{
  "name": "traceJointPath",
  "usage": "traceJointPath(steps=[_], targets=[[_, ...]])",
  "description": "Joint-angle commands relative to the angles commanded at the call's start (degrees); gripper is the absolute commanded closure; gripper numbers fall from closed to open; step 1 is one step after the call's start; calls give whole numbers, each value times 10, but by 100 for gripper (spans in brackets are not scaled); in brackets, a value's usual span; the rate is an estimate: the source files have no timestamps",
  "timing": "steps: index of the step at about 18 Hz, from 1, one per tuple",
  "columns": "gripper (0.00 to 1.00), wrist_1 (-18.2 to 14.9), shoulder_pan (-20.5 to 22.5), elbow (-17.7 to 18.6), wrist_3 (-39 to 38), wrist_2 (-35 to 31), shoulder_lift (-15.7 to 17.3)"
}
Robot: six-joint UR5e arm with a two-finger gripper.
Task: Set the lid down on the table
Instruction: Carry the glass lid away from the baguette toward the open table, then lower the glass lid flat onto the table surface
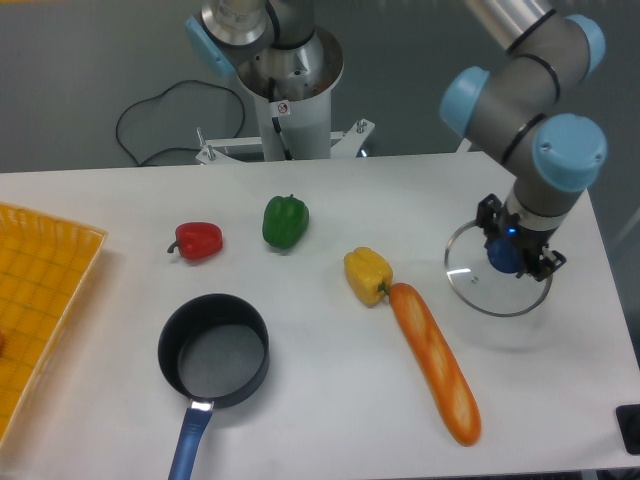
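Robotics lab, arm pedestal (285,90) bolted behind white table (330,400), loose cable (150,110), grey floor

Bright, even overhead light; soft faint shadows on white rectangular surface (330,400); sharp focus, slight glare on clear glass lid (470,285).

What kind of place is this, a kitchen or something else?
Probably a robotics lab, not a kitchen: an arm's tool holds a glass lid over a white table with toy-like vegetables and cables behind.
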State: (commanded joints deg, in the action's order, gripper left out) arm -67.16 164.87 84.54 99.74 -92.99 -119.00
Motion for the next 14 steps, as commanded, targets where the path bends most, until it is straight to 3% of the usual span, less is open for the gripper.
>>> traceJointPath(steps=[7, 14], targets=[[52, 16, 25, 11, 36, 0, -3], [52, 62, 24, 32, 35, 0, -12]])
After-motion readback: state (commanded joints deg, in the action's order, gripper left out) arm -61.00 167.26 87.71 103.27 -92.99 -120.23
